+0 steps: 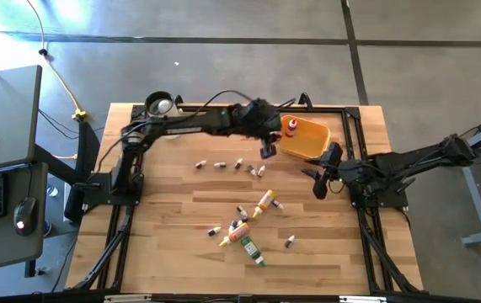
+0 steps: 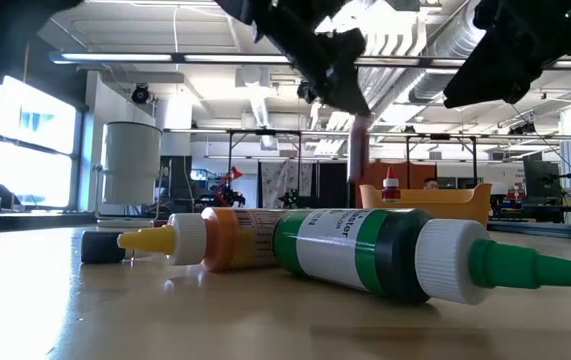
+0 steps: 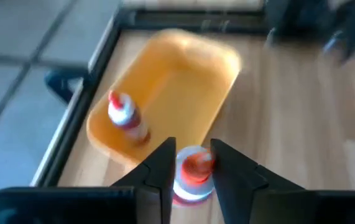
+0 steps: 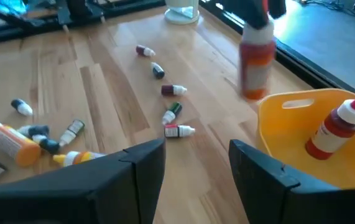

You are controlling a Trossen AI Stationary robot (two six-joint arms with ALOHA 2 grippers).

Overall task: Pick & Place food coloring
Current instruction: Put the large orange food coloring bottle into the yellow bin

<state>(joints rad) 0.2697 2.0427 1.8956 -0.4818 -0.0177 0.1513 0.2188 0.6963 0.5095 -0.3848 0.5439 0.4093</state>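
One red bottle with a white cap [image 4: 342,127] is standing upright inside the tray. A second red-orange bottle [image 4: 256,59] is hanging upright in the air just beside the tray's edge. A row of tiny vials [image 1: 227,165] is lying mid-table, dark and reddish I think. Nearer the front, a yellow bottle [image 1: 263,202], an orange bottle [image 2: 230,238] and a green-and-white bottle [image 2: 405,255] are lying on their sides in a loose cluster.
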